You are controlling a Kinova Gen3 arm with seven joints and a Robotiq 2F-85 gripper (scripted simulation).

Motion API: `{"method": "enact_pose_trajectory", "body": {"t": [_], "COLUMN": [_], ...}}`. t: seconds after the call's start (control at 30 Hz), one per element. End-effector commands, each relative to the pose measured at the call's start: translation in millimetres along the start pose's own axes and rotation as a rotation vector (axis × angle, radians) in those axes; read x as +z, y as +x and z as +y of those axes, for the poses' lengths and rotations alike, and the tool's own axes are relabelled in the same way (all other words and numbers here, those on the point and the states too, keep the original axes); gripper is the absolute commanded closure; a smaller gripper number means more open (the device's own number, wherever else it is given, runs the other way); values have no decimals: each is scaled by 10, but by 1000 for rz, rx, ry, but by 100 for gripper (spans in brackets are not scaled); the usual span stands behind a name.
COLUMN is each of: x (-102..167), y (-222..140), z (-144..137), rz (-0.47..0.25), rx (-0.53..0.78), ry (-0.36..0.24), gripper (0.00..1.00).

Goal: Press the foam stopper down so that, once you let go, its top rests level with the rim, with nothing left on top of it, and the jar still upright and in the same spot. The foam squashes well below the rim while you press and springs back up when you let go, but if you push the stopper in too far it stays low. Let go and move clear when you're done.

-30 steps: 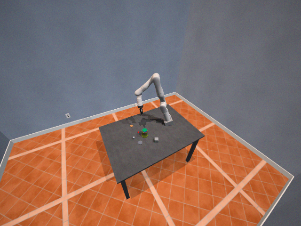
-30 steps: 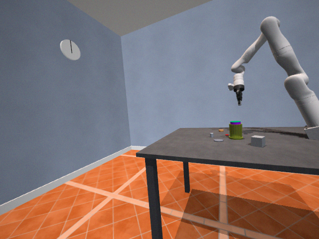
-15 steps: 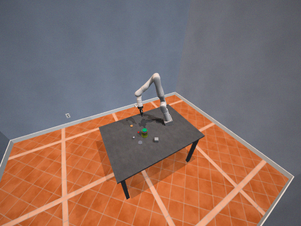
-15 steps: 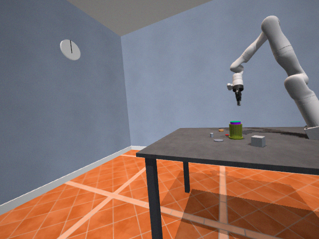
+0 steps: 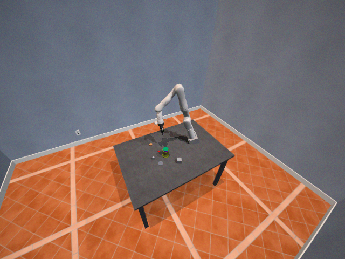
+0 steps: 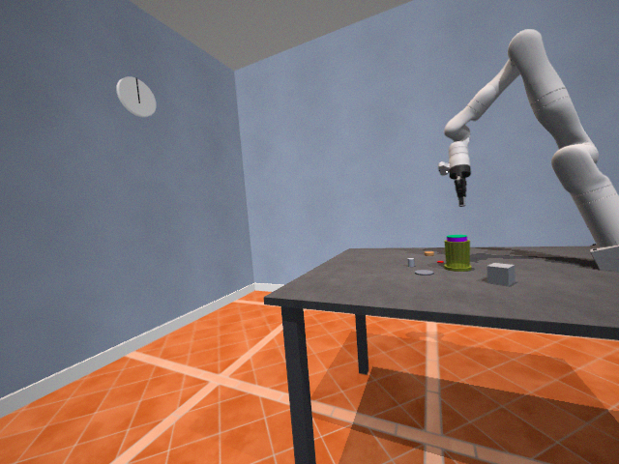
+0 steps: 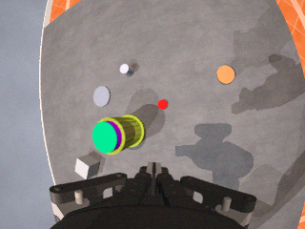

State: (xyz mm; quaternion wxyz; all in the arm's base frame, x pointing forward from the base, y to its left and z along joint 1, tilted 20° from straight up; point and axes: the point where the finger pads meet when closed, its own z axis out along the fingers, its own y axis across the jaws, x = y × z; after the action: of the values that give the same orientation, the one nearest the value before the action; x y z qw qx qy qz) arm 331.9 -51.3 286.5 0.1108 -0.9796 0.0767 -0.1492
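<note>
The tool (image 6: 460,202), fingers closed on nothing, is hanging well above the green jar (image 6: 457,255) on the desk (image 6: 379,294); its foam stopper (image 6: 456,238) is sticking above the rim, not yet pressed.

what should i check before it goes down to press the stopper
1. Gripper shut and empty, usable as a pressing tip: ok.
2. Gripper above the stopper: not ok, the wrist view shows it offset to one side.
3. Jar upright on the table: ok.
4. Stopper top free of objects: ok.
5. Stopper level with the rim: not ok, it stands above it.
6. Grey cube away from the jar: ok.
</note>
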Motion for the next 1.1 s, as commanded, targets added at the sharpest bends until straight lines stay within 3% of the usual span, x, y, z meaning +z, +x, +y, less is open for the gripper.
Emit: {"method": "enact_pose_trajectory", "body": {"t": [0.0, 0.3, 1.07], "x": [-3, 84, 175], "y": [3, 45, 81], "z": [-3, -117, -229], "rz": [1, -1, -1], "rx": [-1, -20, -39], "ry": [0, -47, -90], "gripper": [100, 100, 100]}}
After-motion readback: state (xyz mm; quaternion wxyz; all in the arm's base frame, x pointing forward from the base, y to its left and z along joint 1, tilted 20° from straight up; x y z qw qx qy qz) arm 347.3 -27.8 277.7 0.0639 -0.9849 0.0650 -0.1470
